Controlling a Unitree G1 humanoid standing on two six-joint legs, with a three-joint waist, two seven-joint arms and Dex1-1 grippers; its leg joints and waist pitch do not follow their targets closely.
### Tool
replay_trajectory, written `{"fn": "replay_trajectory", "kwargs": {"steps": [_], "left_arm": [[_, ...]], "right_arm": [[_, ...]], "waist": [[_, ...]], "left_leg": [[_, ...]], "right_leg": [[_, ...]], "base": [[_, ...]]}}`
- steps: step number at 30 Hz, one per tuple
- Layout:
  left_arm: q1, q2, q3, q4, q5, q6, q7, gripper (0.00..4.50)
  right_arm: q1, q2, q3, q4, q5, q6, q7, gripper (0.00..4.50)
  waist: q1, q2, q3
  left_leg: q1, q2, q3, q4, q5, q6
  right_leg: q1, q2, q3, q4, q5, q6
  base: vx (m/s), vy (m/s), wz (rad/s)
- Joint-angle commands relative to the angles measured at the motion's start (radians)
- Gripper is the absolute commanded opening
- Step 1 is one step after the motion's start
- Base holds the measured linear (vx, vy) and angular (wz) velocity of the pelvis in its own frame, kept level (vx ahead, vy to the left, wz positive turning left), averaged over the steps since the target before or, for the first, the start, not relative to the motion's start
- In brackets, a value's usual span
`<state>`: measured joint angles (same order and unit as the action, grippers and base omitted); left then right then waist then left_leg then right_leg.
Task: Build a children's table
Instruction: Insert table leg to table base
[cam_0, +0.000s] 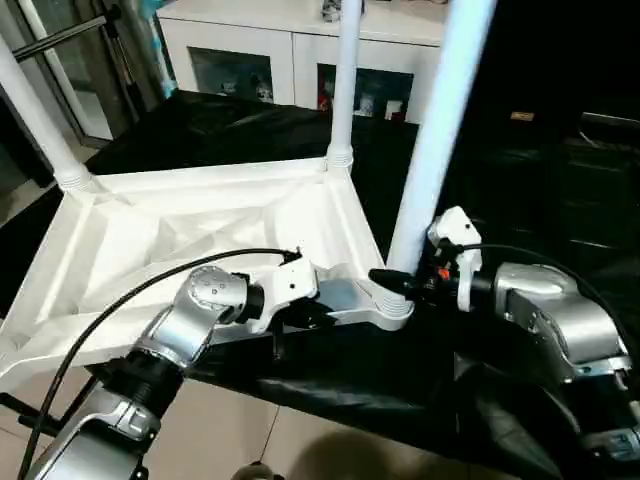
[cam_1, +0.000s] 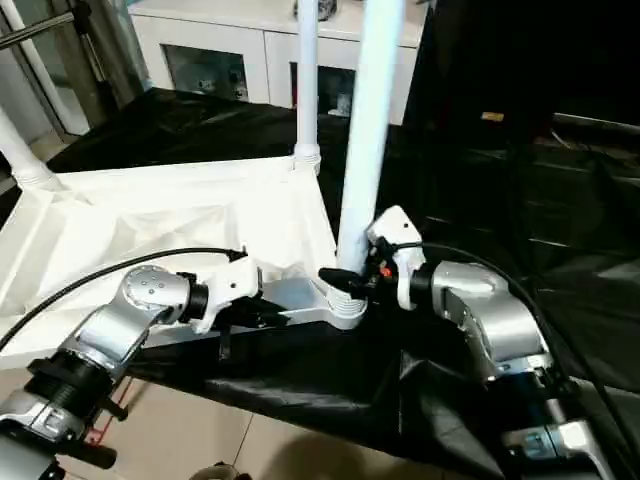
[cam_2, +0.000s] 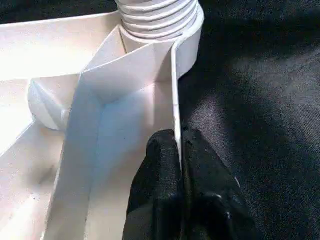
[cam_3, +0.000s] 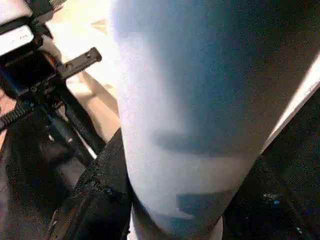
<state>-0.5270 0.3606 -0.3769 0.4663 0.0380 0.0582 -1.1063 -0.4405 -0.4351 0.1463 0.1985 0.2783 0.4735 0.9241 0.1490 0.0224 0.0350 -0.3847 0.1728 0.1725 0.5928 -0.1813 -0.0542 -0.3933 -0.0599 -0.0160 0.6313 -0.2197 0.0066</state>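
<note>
My right fingers (cam_0: 392, 281) clamp the upright leg (cam_0: 432, 150) just above the near-right socket (cam_0: 385, 308); my left fingers (cam_2: 165, 165) pinch the tabletop's rim (cam_2: 176, 105) beside it.

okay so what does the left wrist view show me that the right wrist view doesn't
Left wrist view alone: the left pincer shut on the tabletop's thin side rim, with the ribbed collar of a fitted leg seated in a corner socket beyond, and black cloth beside it.

Right wrist view alone: the leg close up, held by the right pincer, with the left arm's hardware to one side.

Both: white table parts in a pincer's grip.
</note>
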Motion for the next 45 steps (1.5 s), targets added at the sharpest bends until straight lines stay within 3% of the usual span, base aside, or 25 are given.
{"fn": "replay_trajectory", "kwargs": {"steps": [1, 8, 17, 19, 20, 25, 27, 29, 32, 36, 40, 45], "left_arm": [[0.003, -0.01, -0.021, -0.029, 0.008, -0.028, -0.008, 0.0], [0.001, -0.012, -0.021, -0.027, 0.008, -0.028, -0.007, 0.0], [0.0, -0.011, -0.019, -0.024, 0.009, -0.028, -0.006, 0.0], [-0.004, -0.011, -0.017, -0.018, 0.01, -0.03, -0.007, 0.0], [-0.008, -0.01, -0.015, -0.013, 0.011, -0.032, -0.008, 0.0], [-0.02, -0.01, -0.013, 0.003, 0.014, -0.036, -0.009, 0.0], [-0.023, -0.01, -0.012, 0.008, 0.015, -0.038, -0.01, 0.0], [-0.028, -0.009, -0.012, 0.015, 0.016, -0.038, -0.009, 0.0], [-0.031, -0.009, -0.014, 0.019, 0.016, -0.039, -0.01, 0.0], [-0.036, -0.01, -0.016, 0.028, 0.019, -0.044, -0.011, 0.0], [-0.037, -0.013, -0.018, 0.033, 0.022, -0.05, -0.011, 0.0], [-0.036, -0.019, -0.021, 0.033, 0.024, -0.053, -0.008, 0.0]], "right_arm": [[0.022, 0.019, 0.034, 0.065, 0.001, 0.054, -0.001, 1.9], [0.04, 0.039, -0.053, 0.136, 0.047, 0.066, -0.026, 1.89], [0.132, 0.033, -0.09, 0.114, 0.055, 0.058, -0.045, 1.89], [0.162, 0.035, -0.1, 0.105, 0.063, 0.053, -0.057, 1.89], [0.18, 0.036, -0.108, 0.102, 0.066, 0.049, -0.067, 1.89], [0.222, 0.045, -0.123, 0.091, 0.064, 0.033, -0.089, 1.89], [0.236, 0.05, -0.129, 0.073, 0.07, 0.033, -0.099, 1.89], [0.26, 0.061, -0.146, 0.05, 0.079, 0.021, -0.125, 1.89], [0.279, 0.06, -0.139, 0.024, 0.075, 0.014, -0.131, 1.89], [0.301, 0.041, -0.091, -0.05, 0.036, 0.001, -0.127, 1.89], [0.289, 0.032, -0.055, -0.093, 0.013, 0.008, -0.127, 1.89], [0.253, 0.014, 0.013, -0.099, -0.023, 0.016, -0.114, 1.89]], "waist": [[-0.002, -0.009, -0.047], [-0.003, -0.007, -0.05], [0.004, -0.005, -0.049], [0.007, 0.003, -0.048], [0.009, 0.001, -0.048], [0.01, 0.011, -0.044], [0.011, 0.009, -0.044], [0.014, 0.013, -0.045], [0.016, 0.013, -0.047], [0.017, 0.014, -0.047], [0.016, 0.015, -0.043], [0.012, 0.007, -0.042]], "left_leg": [[0.019, 0.056, -0.019, -0.077, -0.221, 0.0], [0.021, 0.056, -0.018, -0.075, -0.203, 0.002], [0.023, 0.058, -0.019, -0.079, -0.222, -0.003], [0.025, 0.059, -0.02, -0.08, -0.233, -0.006], [0.026, 0.059, -0.02, -0.081, -0.242, -0.008], [0.03, 0.059, -0.024, -0.09, -0.298, -0.027], [0.032, 0.059, -0.023, -0.092, -0.308, -0.03], [0.037, 0.06, -0.024, -0.096, -0.309, -0.031], [0.038, 0.061, -0.024, -0.097, -0.292, -0.029], [0.033, 0.06, -0.024, -0.095, -0.26, -0.024], [0.036, 0.06, -0.024, -0.1, -0.3, -0.032], [0.034, 0.061, -0.023, -0.1, -0.292, -0.026]], "right_leg": [[0.033, -0.083, 0.035, -0.084, -0.151, -0.198], [0.034, -0.081, 0.034, -0.08, -0.101, -0.21], [0.034, -0.082, 0.034, -0.083, -0.111, -0.203], [0.032, -0.083, 0.035, -0.086, -0.116, -0.2], [0.034, -0.084, 0.035, -0.087, -0.124, -0.199], [0.032, -0.085, 0.036, -0.095, -0.188, -0.186], [0.033, -0.086, 0.037, -0.1, -0.203, -0.178], [0.034, -0.086, 0.037, -0.102, -0.205, -0.176], [0.037, -0.085, 0.037, -0.102, -0.175, -0.177], [0.041, -0.082, 0.034, -0.097, -0.12, -0.175], [0.037, -0.085, 0.037, -0.106, -0.216, -0.158], [0.036, -0.086, 0.038, -0.107, -0.226, -0.153]], "base": [[0.0, 0.0, 0.0], [0.0, 0.0, 0.0], [0.0, 0.0, 0.0], [0.0, 0.0, 0.0], [0.0, 0.0, 0.0], [0.0, 0.0, 0.0], [0.0, 0.0, 0.0], [0.0, 0.0, 0.0], [0.0, 0.0, 0.0], [0.0, 0.0, 0.0], [0.0, 0.0, 0.0], [0.0, 0.0, 0.0]]}}
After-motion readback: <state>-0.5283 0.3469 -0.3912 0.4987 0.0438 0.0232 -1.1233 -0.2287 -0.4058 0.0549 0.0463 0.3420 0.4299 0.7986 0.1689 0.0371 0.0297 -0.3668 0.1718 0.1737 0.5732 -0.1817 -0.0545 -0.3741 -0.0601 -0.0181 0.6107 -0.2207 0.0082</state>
